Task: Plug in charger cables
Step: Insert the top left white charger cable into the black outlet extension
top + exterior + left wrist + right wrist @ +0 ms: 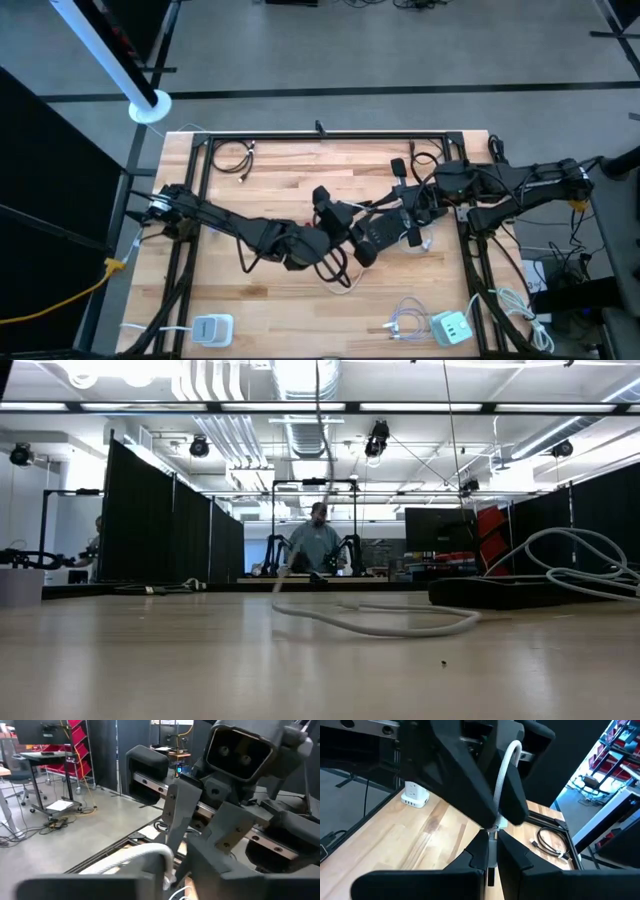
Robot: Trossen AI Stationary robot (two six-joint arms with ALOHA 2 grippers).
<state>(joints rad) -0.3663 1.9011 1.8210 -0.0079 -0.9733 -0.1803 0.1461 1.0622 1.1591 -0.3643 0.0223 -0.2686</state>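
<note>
Both arms meet above the middle of the table. A white charger cable [506,775] arcs down between them. My left gripper [358,240] is shut on it just behind its plug end. My right gripper [490,847] is shut at that plug end, facing the left one. The cable's slack drops to the table and lies there in a loop [380,625], seen from above as the white loop [345,282]. A black charger cable [235,156] lies coiled at the far left. More white cables [405,320] lie beside a charger block at the near right. My left gripper pinches the white cable between its two fingers [470,785], close behind the plug end [496,817], coming level from the table's left. The cable bends out of the hold in an arc [145,852] and hangs clear. My right gripper meets the plug end [493,827] with its shut fingertips, coming nearly level from the table's right. The left gripper's fingers cover most of the spot, so I cannot tell how much of the plug lies between the tips.
A white charger block [212,328] sits at the near left and another [450,327] at the near right. A black frame [320,137] runs round the table. A yellow cable [70,295] trails off the left side. A person [318,540] sits in the room beyond.
</note>
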